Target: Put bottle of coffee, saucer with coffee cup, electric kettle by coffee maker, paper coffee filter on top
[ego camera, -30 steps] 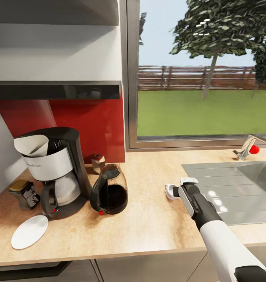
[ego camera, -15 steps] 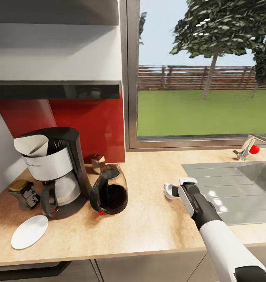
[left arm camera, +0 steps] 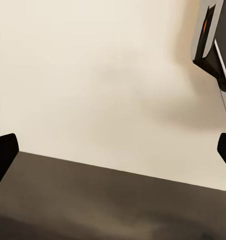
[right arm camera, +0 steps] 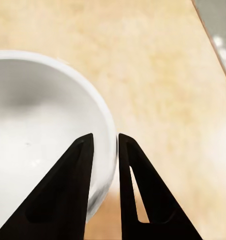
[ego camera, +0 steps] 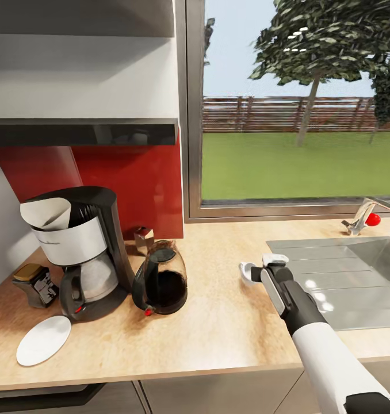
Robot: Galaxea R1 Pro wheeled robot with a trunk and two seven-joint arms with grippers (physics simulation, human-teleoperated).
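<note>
Right gripper [right arm camera: 104,142] pinching smooth cup rim [right arm camera: 110,125]

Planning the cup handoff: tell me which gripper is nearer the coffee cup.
Right. The right gripper pinches the coffee cup by its rim, above the countertop. The left gripper is elsewhere, open, facing a pale surface with no cup in its view.

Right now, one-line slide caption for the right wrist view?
Right claw pinches the white coffee cup by its rim, one finger inside and one outside, over the beige countertop.
</note>
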